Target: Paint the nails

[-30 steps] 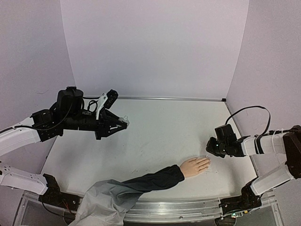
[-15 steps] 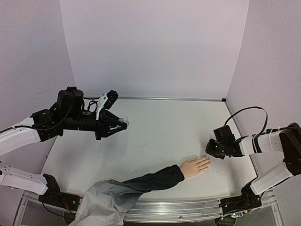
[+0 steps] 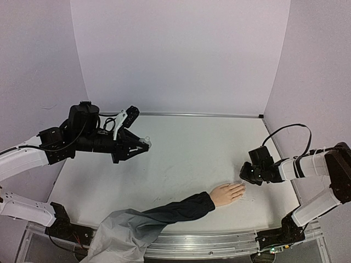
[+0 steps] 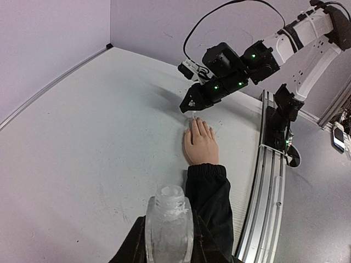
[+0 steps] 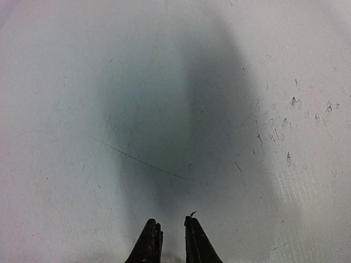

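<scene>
Nails [image 3: 242,187] lie at the fingertips of the hand [image 3: 226,193], at the table's [image 3: 192,148] 5 o'clock. Over the last second the right gripper [image 3: 242,175] has sunk toward them from their 1 o'clock, jaws nearly closed, so painting looks imminent. The left gripper [image 3: 143,144] clamps a clear bottle [image 4: 169,230] at 10 o'clock.
</scene>
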Robot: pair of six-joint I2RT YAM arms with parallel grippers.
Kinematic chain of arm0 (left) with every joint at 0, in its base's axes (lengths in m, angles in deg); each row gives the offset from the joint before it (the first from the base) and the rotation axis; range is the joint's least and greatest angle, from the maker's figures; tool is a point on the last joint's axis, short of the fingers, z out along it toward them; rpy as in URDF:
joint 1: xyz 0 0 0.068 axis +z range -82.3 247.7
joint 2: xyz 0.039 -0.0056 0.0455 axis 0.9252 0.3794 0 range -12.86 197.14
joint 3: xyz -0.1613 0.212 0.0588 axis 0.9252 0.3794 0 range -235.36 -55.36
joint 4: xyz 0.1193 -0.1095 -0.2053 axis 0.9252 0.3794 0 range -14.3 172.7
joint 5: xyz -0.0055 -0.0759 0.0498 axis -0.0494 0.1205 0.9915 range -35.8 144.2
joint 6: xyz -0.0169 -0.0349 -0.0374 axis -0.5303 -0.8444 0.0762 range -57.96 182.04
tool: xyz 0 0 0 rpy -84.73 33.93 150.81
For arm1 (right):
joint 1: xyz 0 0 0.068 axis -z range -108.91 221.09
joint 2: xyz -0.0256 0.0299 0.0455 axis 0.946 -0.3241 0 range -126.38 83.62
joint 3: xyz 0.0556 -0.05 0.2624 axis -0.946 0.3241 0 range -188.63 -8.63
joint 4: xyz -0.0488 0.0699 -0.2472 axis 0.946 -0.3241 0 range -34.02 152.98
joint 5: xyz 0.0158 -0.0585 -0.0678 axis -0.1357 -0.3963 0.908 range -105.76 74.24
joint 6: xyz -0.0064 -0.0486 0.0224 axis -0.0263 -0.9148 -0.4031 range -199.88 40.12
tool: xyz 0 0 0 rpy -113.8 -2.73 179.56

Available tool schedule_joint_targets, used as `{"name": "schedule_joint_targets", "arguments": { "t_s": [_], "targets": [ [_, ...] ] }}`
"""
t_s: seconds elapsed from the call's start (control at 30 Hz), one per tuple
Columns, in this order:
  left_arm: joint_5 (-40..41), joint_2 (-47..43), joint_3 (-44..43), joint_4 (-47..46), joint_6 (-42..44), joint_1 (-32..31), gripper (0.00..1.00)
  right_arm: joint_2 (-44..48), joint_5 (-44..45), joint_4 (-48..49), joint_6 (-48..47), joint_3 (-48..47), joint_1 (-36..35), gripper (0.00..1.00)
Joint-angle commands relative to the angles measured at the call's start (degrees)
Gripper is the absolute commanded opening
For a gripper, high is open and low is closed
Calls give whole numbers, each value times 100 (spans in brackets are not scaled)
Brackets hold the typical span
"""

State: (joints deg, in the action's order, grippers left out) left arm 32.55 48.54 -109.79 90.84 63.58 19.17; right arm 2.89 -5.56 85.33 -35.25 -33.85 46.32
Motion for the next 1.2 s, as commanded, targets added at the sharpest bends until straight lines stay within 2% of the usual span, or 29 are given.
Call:
{"name": "schedule_joint_targets", "arguments": {
  "t_s": [0.0, 0.33, 0.5, 0.73, 0.9, 1.17],
  "targets": [
    [55, 39, -376, -128, 82, 11, 0, -95, 263, -46, 81, -54, 1, 0],
    [58, 110, -414, -116, 101, 12, 0, -106, 508, -92, 217, -86, 1, 0],
    [56, 79, -440, -116, 86, 10, 0, 259, 648, -196, 310, -36, 4, 0],
    [4, -73, -373, -116, -7, 11, 0, 805, 365, -405, 23, -24, 6, 0],
    [-38, -167, -348, -116, -73, 11, 0, 660, -109, -389, -234, -9, 0, 0],
    [-31, -251, -348, -117, -92, 11, 0, 480, -85, -406, -191, -14, 1, 0]
  ]
}}
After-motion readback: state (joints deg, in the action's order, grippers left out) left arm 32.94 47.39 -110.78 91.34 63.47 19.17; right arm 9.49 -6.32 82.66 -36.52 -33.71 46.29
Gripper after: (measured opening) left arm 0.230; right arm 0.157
